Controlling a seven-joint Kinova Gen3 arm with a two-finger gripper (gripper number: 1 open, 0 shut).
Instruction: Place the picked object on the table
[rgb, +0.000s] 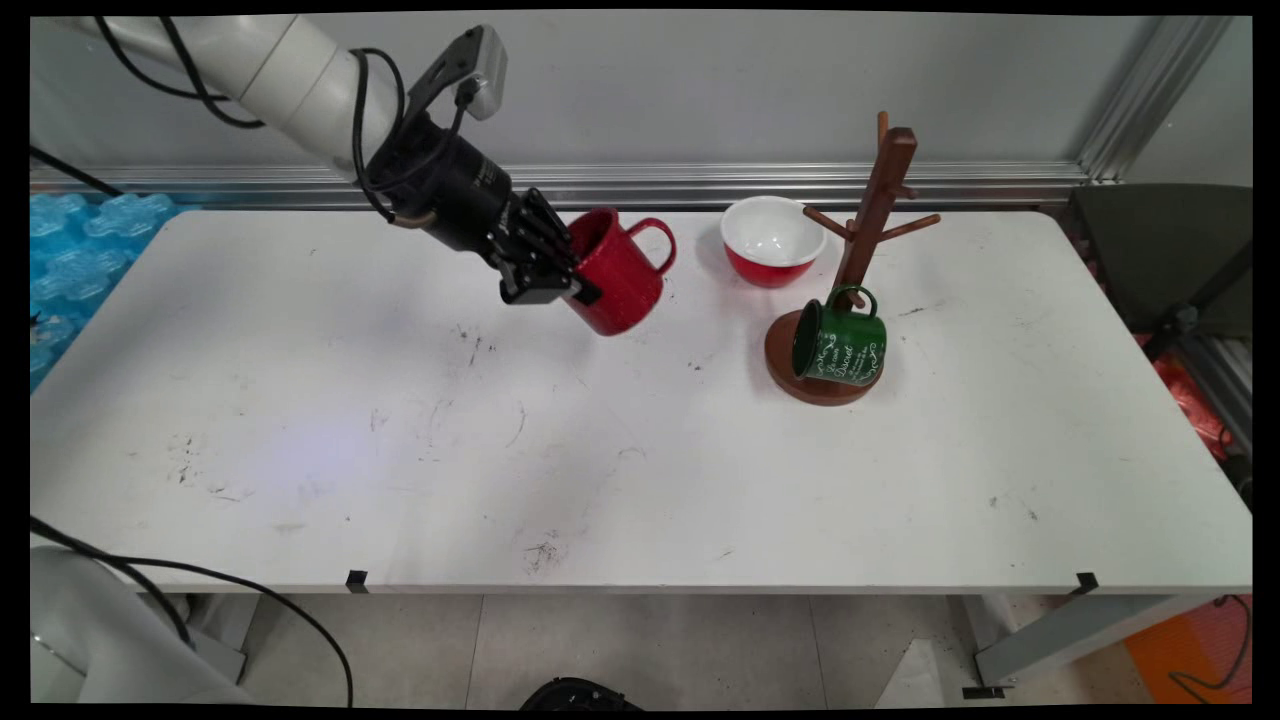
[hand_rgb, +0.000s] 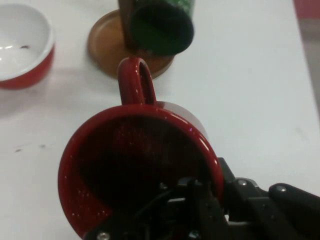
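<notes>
Toward the far side of the white table (rgb: 640, 460), a little left of centre, my gripper (rgb: 562, 275) holds a red mug (rgb: 618, 272) clear of the surface, pinched by its rim with one finger inside and one outside. I see the mug tilted, its handle pointing up and to the right, and nothing inside it in the hand view. Right of it sits a red bowl (rgb: 772, 240) with a white, empty interior. Just beyond, a brown wooden mug tree (rgb: 868, 225) stands on its round base, and a green mug (rgb: 840, 343) hangs from a low peg, mouth facing left and near.
</notes>
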